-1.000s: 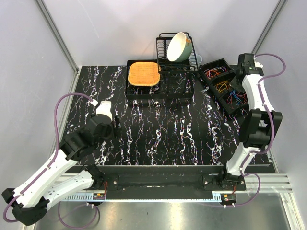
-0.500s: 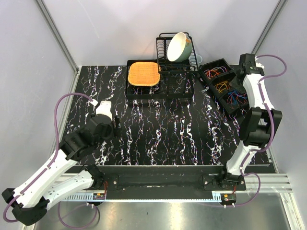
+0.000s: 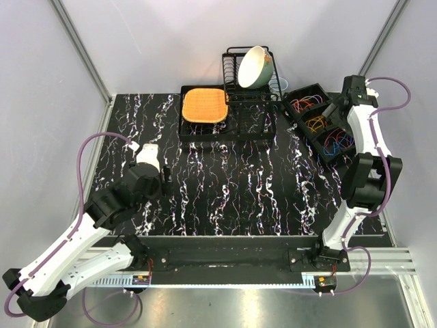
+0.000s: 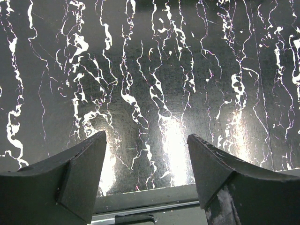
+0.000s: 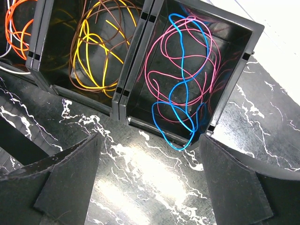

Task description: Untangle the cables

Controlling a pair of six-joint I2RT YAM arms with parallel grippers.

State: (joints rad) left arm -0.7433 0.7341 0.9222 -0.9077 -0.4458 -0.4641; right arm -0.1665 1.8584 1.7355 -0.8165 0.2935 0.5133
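R arm: we find the right gripper (image 5: 149,157) with jaws wide apart and nothing between them. It hovers above the table (image 5: 140,187), just short of the black tray (image 5: 236,70). L arm: the left gripper (image 4: 147,140) is likewise spread and holds nothing. It hangs over the tabletop at the near left, well apart from any cable.

Item under inspection: all cables sit in the three-compartment tray at the far right of the table. In the R wrist view, the compartment straight ahead of the fingers holds a blue cable (image 5: 180,89) wound through a pink cable (image 5: 157,70). The next compartment has a yellow cable (image 5: 86,61) w/ a brown cable (image 5: 115,14). The end one holds orange cables (image 5: 14,23), only partly in view.

Key relation: the blue loop runs lengthwise from the compartment's back wall toward the fingers. Its lowest bend appears to hang over the wall nearest the gripper, approx. in line w/ the gap between the jaws. We judge that bend the easiest pick, needing only a short advance and drop from the R arm. The L arm is across the table, so R is nearer by far.

Status: in our judgement untangling has not begun, as blue and pink are intertwined. Risk: the wires look thin and springy, so pulling blue may drag pink out too.

Surface & room: glossy black marble-pattern top w/ strong glare spots. At far centre stands a dish rack (image 3: 249,82) w/ a bowl (image 3: 254,66), and an orange mat (image 3: 204,104) lies just left of it. Plain pale walls (image 3: 171,48) close three sides. The tray sits near the right wall, so we judge elbow room there tight.
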